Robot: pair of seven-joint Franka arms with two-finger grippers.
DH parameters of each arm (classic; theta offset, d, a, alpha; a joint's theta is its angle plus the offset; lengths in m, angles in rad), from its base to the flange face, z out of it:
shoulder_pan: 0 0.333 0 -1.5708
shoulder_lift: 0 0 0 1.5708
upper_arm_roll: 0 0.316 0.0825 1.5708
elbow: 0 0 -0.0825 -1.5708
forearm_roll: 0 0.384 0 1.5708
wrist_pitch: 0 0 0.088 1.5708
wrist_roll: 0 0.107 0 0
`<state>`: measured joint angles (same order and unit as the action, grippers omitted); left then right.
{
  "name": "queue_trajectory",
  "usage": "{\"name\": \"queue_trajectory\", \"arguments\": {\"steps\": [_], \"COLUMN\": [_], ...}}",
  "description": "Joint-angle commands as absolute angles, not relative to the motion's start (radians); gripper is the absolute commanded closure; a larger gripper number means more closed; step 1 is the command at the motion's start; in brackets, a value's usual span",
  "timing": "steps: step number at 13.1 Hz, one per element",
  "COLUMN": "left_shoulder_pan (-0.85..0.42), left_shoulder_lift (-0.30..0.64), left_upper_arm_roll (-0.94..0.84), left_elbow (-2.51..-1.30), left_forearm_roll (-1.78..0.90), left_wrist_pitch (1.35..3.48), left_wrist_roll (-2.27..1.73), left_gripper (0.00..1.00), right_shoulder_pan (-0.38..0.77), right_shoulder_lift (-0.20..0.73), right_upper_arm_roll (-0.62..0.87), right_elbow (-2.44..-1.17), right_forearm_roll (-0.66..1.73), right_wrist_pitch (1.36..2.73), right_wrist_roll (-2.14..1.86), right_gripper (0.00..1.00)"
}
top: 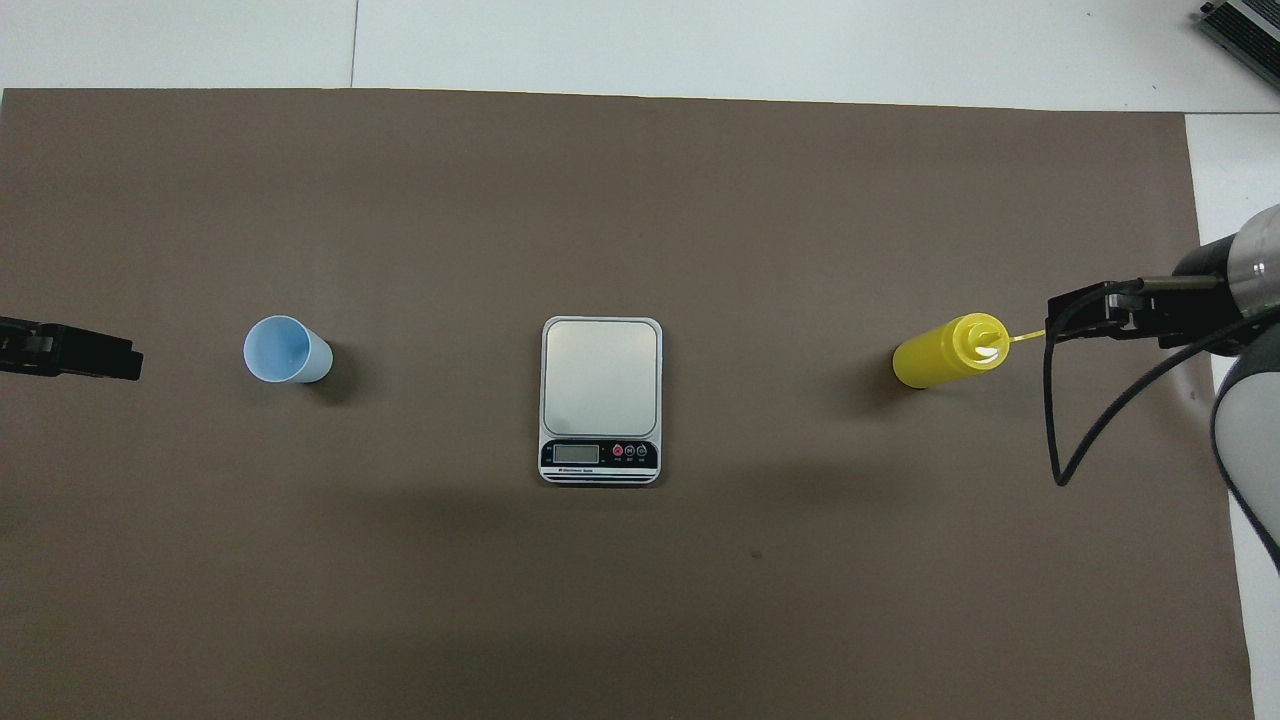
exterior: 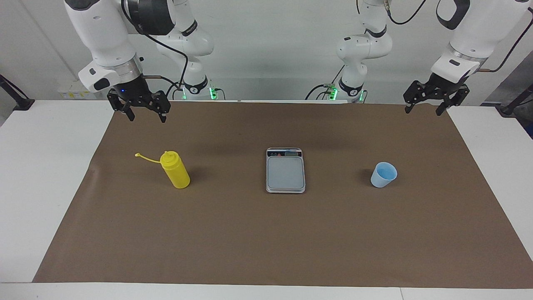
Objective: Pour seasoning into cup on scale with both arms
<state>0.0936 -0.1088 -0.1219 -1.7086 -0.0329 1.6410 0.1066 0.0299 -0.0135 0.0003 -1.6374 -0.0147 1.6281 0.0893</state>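
Observation:
The yellow seasoning bottle (exterior: 176, 169) (top: 945, 351) stands upright on the brown mat toward the right arm's end, its cap strap trailing outward. In the middle of the mat lies the silver scale (exterior: 285, 171) (top: 601, 378), display strip nearest the robots, nothing on it. A light blue cup (exterior: 383, 174) (top: 286, 350) stands upright on the mat toward the left arm's end. My right gripper (exterior: 146, 116) (top: 1085, 312) hangs open in the air over the mat's edge, above and apart from the bottle. Open too, my left gripper (exterior: 425, 110) (top: 95, 352) is raised over the mat's side, well clear of the cup.
The brown mat (exterior: 266, 233) covers most of the white table (exterior: 37, 166). A black cable (top: 1060, 440) loops down from the right arm. Bare mat lies between the three objects and toward the table's edge farthest from the robots.

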Motion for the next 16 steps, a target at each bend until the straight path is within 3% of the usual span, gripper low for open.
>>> {"name": "queue_trajectory", "arguments": {"steps": [1,6,11,16], "left_shoulder_pan": [0.1,0.103,0.106,0.141], "left_shoulder_lift": [-0.106,-0.032,-0.026,0.003], "left_upper_arm_roll": [-0.123,-0.121,-0.123,-0.123], "left_elbow": [-1.785,-1.88,-2.052,-2.141], "left_forearm_roll": [-0.048,-0.046,-0.048,-0.058], "left_wrist_pitch": [1.718,1.894,2.1,2.239], "left_wrist_roll": [0.091,-0.003,-0.078,-0.084], "left_gripper": [0.0,0.0,0.0,0.0], "right_shoulder_pan": [0.017,0.015,0.017,0.015], "right_shoulder_lift": [-0.035,-0.035,-0.035,-0.035], "right_upper_arm_roll": [0.005,0.005,0.005,0.005], "right_elbow": [-1.664,-1.664,-1.664,-1.664], "right_forearm_roll": [0.002,0.002,0.002,0.002], "right_wrist_pitch": [1.646,1.647,1.646,1.647], "right_wrist_roll": [0.072,0.074,0.074,0.074], "right_gripper": [0.0,0.0,0.0,0.0]}}
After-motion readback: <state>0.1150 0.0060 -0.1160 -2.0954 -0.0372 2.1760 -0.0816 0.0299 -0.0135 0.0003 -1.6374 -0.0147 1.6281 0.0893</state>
